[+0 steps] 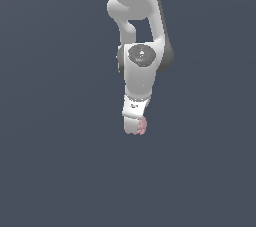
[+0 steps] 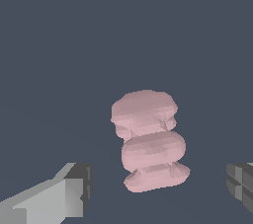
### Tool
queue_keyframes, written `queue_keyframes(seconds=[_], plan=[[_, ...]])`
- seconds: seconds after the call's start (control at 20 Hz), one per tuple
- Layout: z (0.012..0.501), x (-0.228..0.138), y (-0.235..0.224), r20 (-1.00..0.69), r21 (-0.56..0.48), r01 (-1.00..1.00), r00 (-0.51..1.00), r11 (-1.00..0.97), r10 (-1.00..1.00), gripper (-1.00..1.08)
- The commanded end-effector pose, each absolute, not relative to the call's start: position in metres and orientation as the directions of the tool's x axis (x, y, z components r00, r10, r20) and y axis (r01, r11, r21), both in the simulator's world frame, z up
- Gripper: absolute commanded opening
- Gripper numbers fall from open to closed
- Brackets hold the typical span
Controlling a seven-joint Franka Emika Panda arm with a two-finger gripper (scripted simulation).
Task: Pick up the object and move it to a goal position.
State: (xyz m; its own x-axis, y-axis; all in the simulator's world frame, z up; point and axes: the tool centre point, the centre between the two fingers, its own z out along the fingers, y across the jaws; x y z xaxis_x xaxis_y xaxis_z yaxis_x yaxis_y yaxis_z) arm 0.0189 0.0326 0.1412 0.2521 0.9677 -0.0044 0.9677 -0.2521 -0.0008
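The object (image 2: 148, 139) is a small pale pink lumpy cluster of rounded lobes, lying on the dark grey floor. In the wrist view it sits between my two fingertips, with clear gaps on both sides, so nothing touches it. My gripper (image 2: 158, 193) is open; one grey finger (image 2: 59, 198) shows on one side and the other finger (image 2: 242, 183) at the picture's edge. In the exterior view the white arm hangs straight down, and the object (image 1: 142, 126) peeks out beside the tip of the gripper (image 1: 134, 128).
A plain dark grey floor (image 1: 60, 171) fills both views. No other objects, containers or edges show.
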Motion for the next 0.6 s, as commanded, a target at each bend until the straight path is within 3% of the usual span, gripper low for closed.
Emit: queue_keyframes(seconds=[0.0, 0.55], plan=[[0.1395, 0.0198, 0.0329, -0.003, -0.001, 0.981, 0.196, -0.196, 0.981, 1.0], [0.1357, 0.0218, 0.0335, 0.0, 0.0, 0.998, 0.066, -0.066, 0.998, 1.0]])
